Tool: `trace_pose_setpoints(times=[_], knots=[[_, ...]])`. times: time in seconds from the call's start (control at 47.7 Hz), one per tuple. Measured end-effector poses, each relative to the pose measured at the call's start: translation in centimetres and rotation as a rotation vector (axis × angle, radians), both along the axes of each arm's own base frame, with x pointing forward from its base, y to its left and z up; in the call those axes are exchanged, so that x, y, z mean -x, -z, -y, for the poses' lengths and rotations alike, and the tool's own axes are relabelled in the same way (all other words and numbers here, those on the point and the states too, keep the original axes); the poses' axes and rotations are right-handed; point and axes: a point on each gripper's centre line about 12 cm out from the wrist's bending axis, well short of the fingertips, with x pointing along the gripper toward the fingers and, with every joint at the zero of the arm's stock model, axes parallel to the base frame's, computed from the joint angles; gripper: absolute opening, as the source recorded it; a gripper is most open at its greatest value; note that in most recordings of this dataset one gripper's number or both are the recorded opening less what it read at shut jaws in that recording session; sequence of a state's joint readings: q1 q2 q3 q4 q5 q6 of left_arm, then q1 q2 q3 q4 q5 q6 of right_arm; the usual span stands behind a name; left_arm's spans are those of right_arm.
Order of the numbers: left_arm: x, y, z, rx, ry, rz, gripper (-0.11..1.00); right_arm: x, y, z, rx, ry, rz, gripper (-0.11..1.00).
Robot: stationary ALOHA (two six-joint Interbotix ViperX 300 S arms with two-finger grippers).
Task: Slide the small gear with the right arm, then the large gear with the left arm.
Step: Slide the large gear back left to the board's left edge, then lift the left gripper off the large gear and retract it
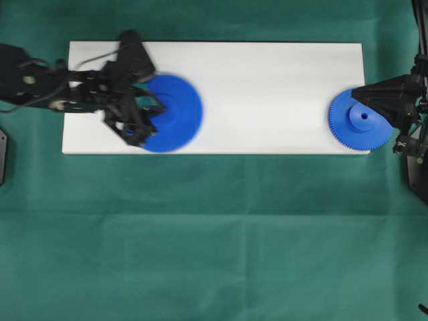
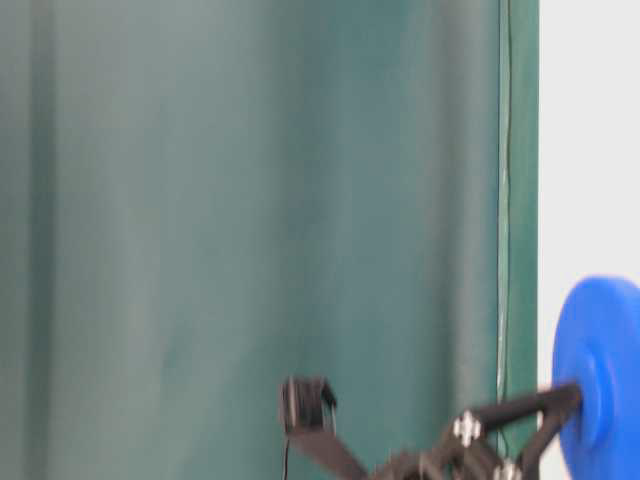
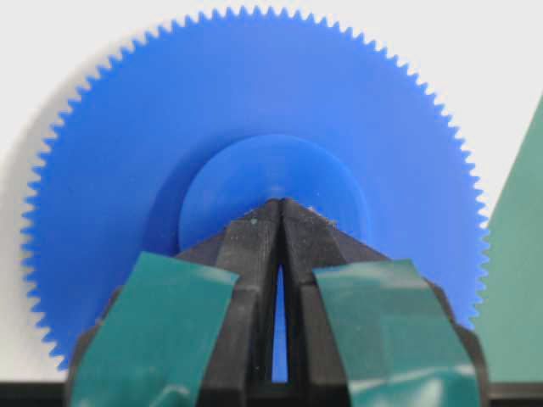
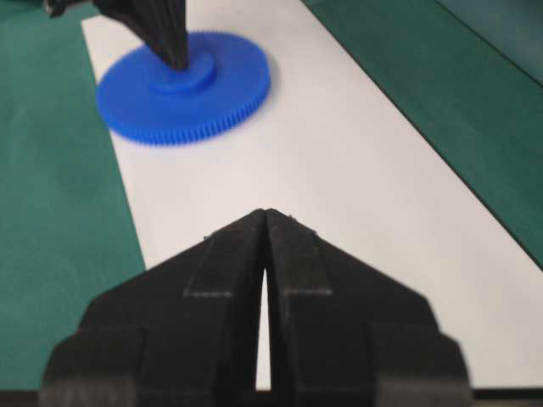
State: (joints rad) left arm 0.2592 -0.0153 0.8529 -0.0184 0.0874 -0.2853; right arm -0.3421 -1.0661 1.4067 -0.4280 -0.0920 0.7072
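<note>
The step in hand looks like the second one: the left arm's tool (image 1: 155,109) sits with its closed tip pressed on the raised hub of the large gear (image 1: 175,114), which lies at the left part of the white board (image 1: 267,87) and shows motion blur in the overhead view, so it seems to be sliding. In the left wrist view the two fingers (image 3: 254,254) meet at a point on the hub, pinched together with nothing between them; the tool pushes down on the large gear (image 3: 254,127) and does not grip it. The small gear (image 1: 361,120) rests at the far right end of the board, its rim overhanging the right edge a little, so the first step appears done. The right arm's tool (image 1: 364,93) hangs over the small gear's far edge, and whether it touches I cannot tell; in the right wrist view its fingers (image 4: 246,254) are likewise drawn together on nothing. From that view the large gear (image 4: 182,85) lies well away at the other end of the board. The next move calls for steady downward pressure on the hub while the left arm draws the gear along the board, so the tip does not skid off the smooth top. The green cloth (image 1: 214,234) covers the surface around the board.
</note>
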Motion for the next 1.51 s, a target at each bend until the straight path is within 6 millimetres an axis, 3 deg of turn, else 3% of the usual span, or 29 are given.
trace_pose_setpoints(times=[0.335, 0.692, 1.132, 1.509], knots=[[6.2, -0.1, 0.0, 0.005, -0.06, -0.013, 0.0, -0.1, 0.0, -0.2, -0.003, -0.01, -0.001, 0.5], [9.9, -0.5, 0.5, 0.003, -0.095, 0.003, 0.0, -0.1, 0.0, -0.2, -0.001, -0.011, -0.002, 0.5], [9.4, -2.0, 0.1, -0.015, -0.097, 0.047, 0.0, -0.1, 0.0, -0.2, -0.002, -0.01, -0.002, 0.5], [8.0, -6.7, 0.4, -0.061, -0.062, 0.187, 0.0, -0.1, 0.1, -0.2, -0.002, -0.011, -0.004, 0.5]])
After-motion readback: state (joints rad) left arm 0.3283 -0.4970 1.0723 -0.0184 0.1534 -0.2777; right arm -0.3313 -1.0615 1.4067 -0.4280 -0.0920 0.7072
